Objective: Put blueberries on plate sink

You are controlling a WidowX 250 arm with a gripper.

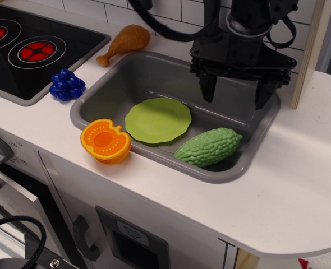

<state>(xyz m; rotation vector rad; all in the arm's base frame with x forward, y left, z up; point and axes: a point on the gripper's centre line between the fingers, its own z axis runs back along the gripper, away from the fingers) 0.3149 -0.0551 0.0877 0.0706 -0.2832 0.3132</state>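
The blueberries are a small dark-blue cluster lying on the white counter between the black stovetop and the sink's left rim. The light-green plate lies flat inside the grey sink, left of its middle. My gripper hangs above the right back part of the sink, open and empty, its two black fingers pointing down. It is well to the right of the blueberries and up and right of the plate.
A bumpy green gourd lies in the sink's front right. An orange half-fruit rests on the sink's front left rim. A brown chicken drumstick lies behind the sink. The black stovetop is at left. A wooden post stands right.
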